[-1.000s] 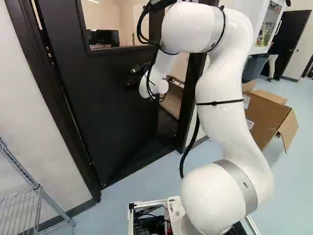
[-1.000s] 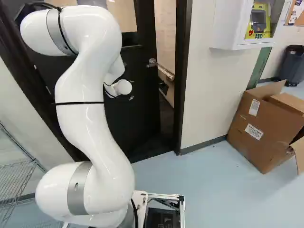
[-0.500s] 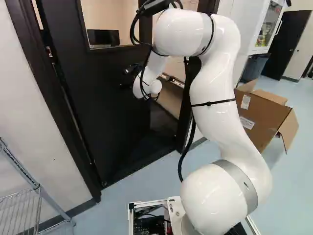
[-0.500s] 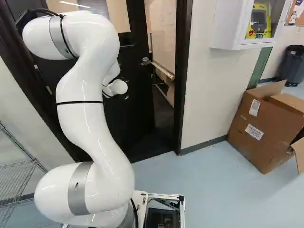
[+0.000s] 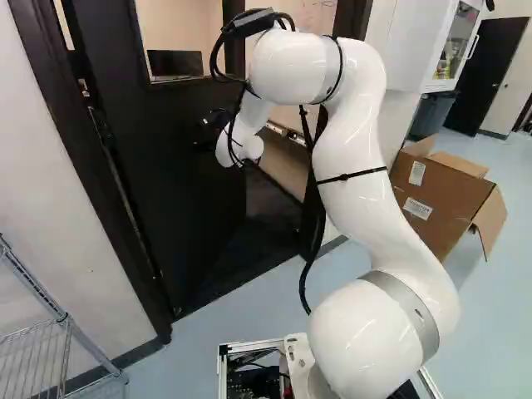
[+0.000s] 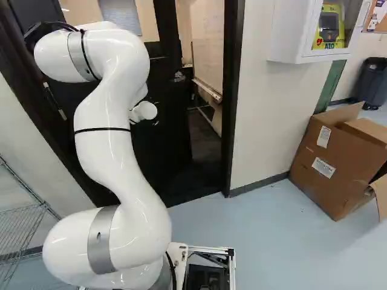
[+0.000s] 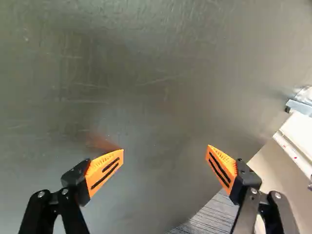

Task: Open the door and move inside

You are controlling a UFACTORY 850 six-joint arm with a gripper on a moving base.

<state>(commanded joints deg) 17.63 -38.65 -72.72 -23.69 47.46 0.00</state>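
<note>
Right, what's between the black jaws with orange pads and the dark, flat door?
Nothing that shows: in the wrist view, the bare door fills the stretch straight ahead of the open jaws.

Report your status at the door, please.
Tool open, facing the door. Door partly open, swung inward. Cardboard box beside the doorway, not in it.

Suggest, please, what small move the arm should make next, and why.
I would probably push the black door a little further into the room beyond. It stands ajar, with a gap between its free edge and the door frame that looks narrow for the base, and the open gripper faces the door's surface with nothing between its fingers.
</note>
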